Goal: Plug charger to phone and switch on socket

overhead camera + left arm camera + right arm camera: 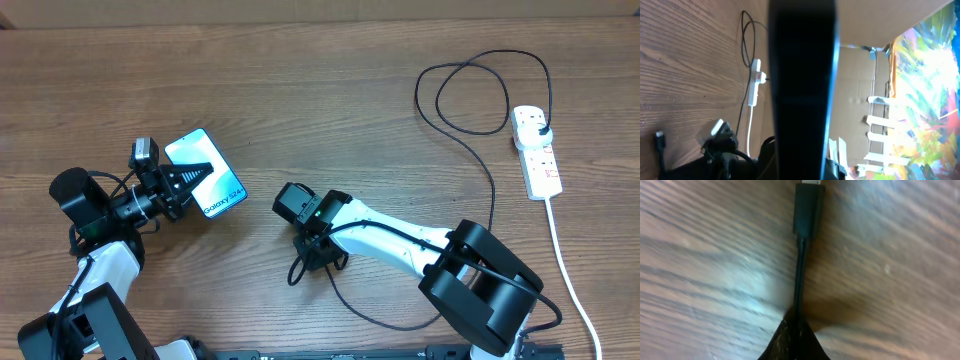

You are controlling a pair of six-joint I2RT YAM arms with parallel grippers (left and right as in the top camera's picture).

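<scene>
The phone, with a light blue-white screen, is tilted up off the table, and my left gripper is shut on its near edge. In the left wrist view the phone shows edge-on as a dark upright bar hiding the fingers. The charger is a thin black cable looping from a white plug in the white socket at the far right. My right gripper is shut on the cable just behind its black connector tip, low over the wood. Overhead, the right gripper is right of the phone.
A thick white cord runs from the socket toward the front right edge. The charger's slack curves along the front of the table under my right arm. Cardboard and a colourful sheet stand beyond the table.
</scene>
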